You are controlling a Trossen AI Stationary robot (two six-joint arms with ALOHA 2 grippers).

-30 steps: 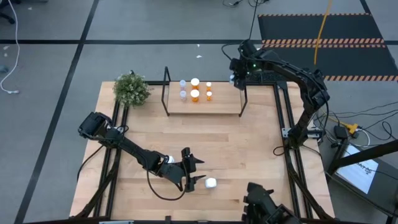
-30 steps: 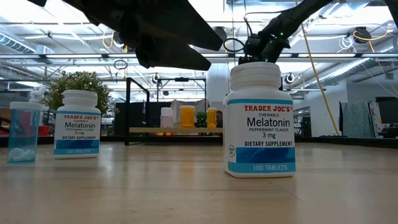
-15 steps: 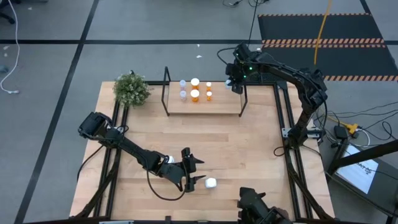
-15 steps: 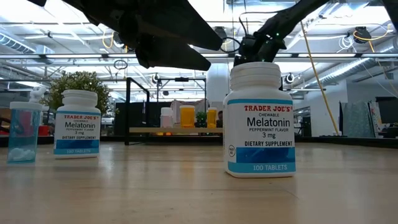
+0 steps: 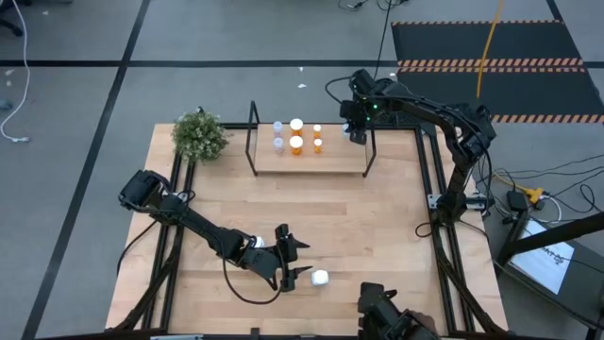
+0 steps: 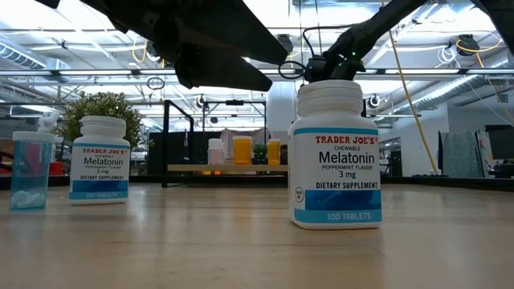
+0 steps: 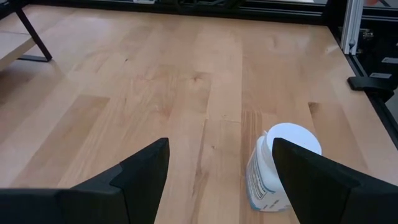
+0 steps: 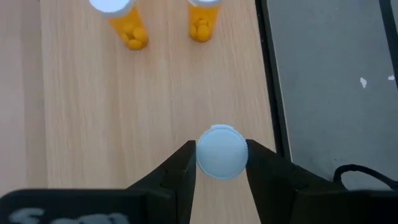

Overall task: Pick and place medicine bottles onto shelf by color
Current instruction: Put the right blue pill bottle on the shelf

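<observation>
1. A white-capped medicine bottle sits pinched between the right gripper fingers above the shelf by its right end frame.
2. Two orange bottles stand on the shelf nearby.
3. The left gripper hangs spread wide, empty, near a white bottle reading "Trader Joe's Chewable Melatonin 3 mg, 100 tablets".

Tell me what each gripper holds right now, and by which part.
The right gripper holds a white-capped bottle, its fingers pinching the cap's sides above the shelf. The left gripper is open, holding nothing.
</observation>
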